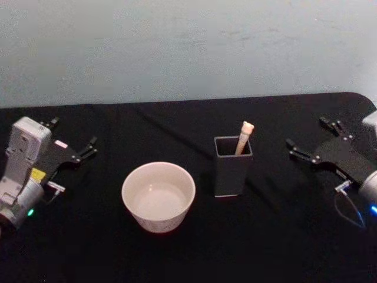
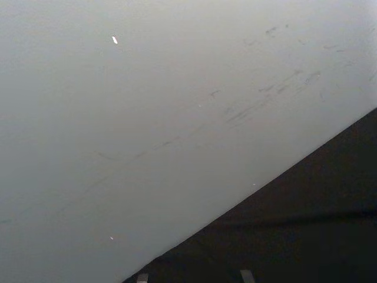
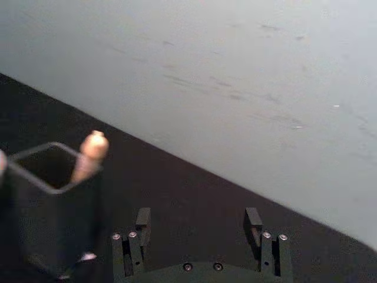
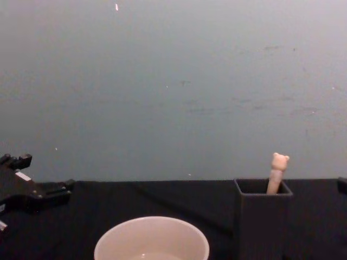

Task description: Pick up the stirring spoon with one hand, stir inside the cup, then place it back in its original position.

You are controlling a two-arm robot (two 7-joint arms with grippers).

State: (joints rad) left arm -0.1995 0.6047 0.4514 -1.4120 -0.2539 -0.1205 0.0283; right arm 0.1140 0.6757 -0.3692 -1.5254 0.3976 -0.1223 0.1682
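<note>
Standing untouched, the stirring spoon (image 1: 245, 137) leans in the dark grey square holder (image 1: 232, 171) at 3 o'clock of the cream-white cup (image 1: 158, 196), so the pick-up looks not yet begun. The right gripper (image 1: 307, 132), fingers spread, sits at 3 o'clock of the holder and would need to close in and pinch the handle. The left gripper (image 1: 73, 132), also spread, lies at 10 o'clock of the cup. The chest view reveals the handle's bear head, while the head view looks down into the cup.
</note>
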